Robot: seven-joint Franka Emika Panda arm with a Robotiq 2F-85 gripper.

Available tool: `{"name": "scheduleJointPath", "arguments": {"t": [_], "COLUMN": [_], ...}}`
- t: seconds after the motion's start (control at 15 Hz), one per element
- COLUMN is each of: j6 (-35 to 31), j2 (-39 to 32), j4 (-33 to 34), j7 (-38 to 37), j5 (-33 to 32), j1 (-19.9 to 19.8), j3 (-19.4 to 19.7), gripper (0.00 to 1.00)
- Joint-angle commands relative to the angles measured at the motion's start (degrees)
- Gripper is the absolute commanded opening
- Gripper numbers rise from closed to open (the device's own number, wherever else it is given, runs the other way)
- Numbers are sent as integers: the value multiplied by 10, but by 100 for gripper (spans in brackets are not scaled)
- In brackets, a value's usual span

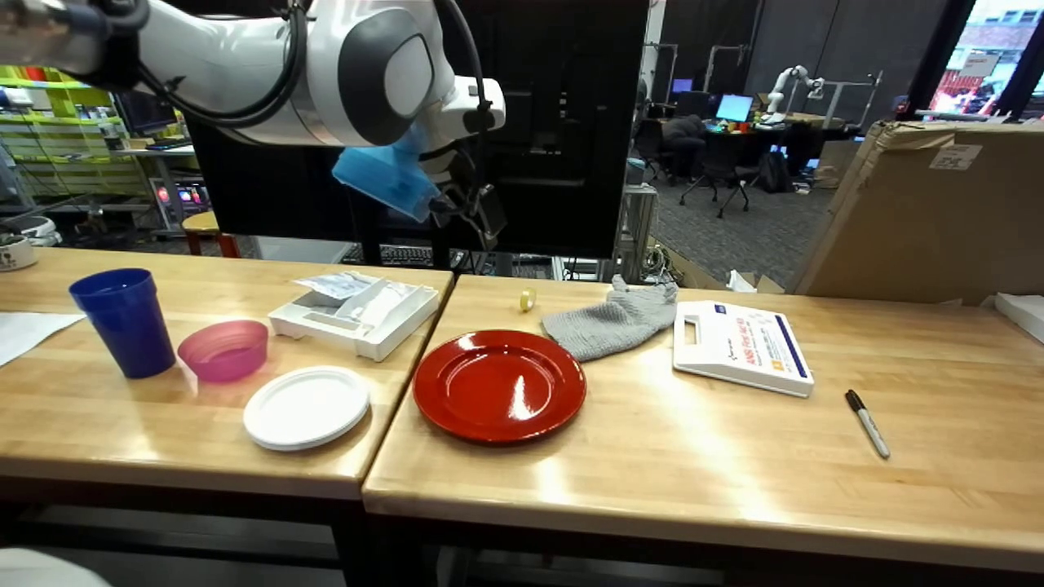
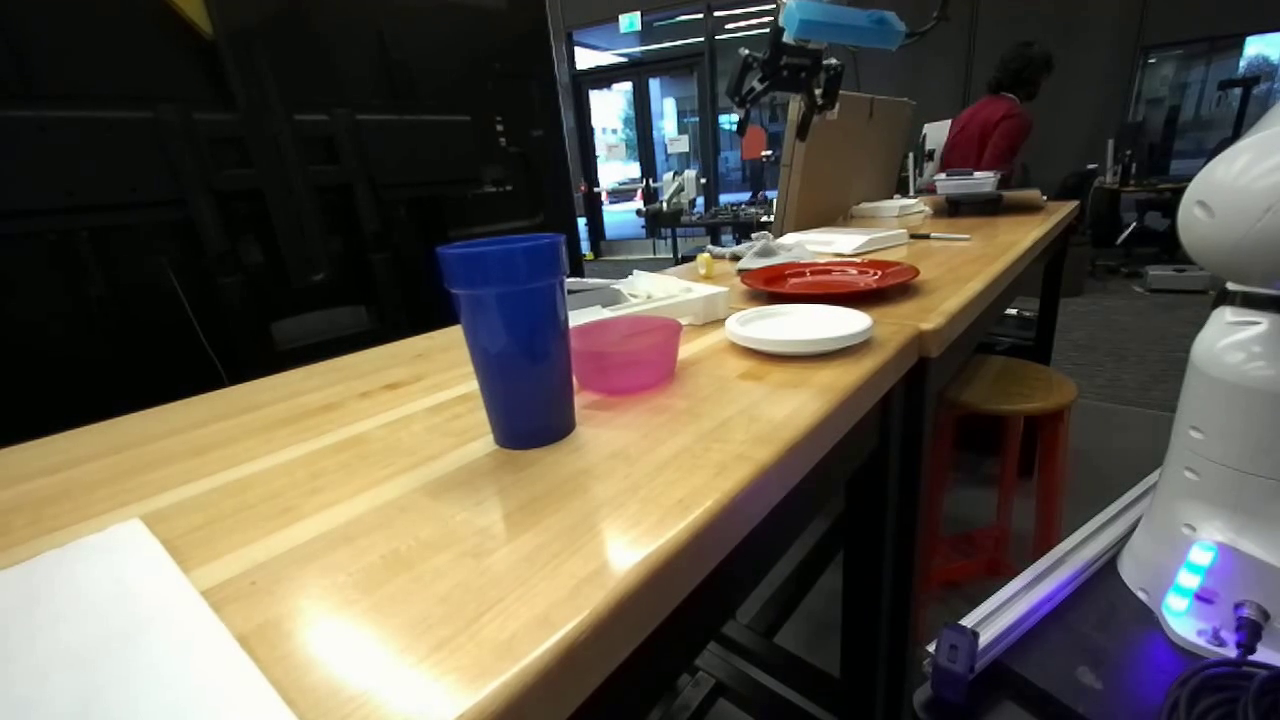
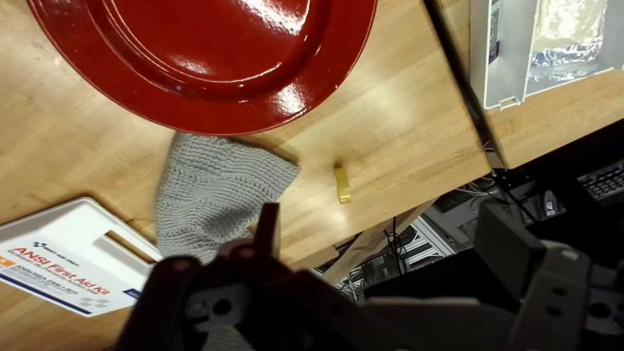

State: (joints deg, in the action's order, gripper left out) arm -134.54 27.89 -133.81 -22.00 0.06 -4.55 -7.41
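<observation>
Lab-type rm, w/ a big black panel (image 1: pixel 563 130) behind two wood tables (image 1: pixel 701 465) set side by side, thin gap btwn. Claw (image 3: pixel 385 236) hangs well above tabletop nr the panel-side edge; jaws spread wide, holding & touching nothing. Blue wrap (image 1: pixel 387 175) sits on the arm (image 1: pixel 236 73) by it. Nearest below, per wrist view: yellowish roll of tape (image 3: pixel 342 185), standing on its rim nr that same edge, & a crumpled grey cloth (image 3: pixel 219 190), knit, near it. Cloth lies btwn red plate (image 1: pixel 499 387) & white first-aid kit (image 1: pixel 742 346); its end reaches the plate's rim, can't tell if they touch. Marker (image 1: pixel 867 422), blk cap, lies apart from kit, on the side away from cloth. Across the gap: white tray (image 1: pixel 404 326) w/ packets (image 1: pixel 338 284), pink bowl (image 1: pixel 224 363), stack of white plates (image 1: pixel 307 408), blue cup (image 1: pixel 130 326), upright. Paper sheet (image 1: pixel 33 336) lies past the cup; round stool (image 2: pixel 1010 385) stands beside the tables. Cardboard box (image 1: pixel 938 220) stands by the back edge. Person (image 2: pixel 985 135) in red top shows in bkgd of an ext. view.
</observation>
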Motion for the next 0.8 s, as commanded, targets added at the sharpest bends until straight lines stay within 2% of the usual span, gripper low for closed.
{"name": "scheduleJointPath", "arguments": {"t": [0.0,0.27,0.73], "j6": [-28,-64,-12], "j2": [20,22,-11], "j4": [-34,-43,32], "j7": [-17,-27,-26], "j5": [-4,-2,-19], "j1": [8,8,-21], "j3": [-12,-16,-8], "gripper": [100,100,100]}}
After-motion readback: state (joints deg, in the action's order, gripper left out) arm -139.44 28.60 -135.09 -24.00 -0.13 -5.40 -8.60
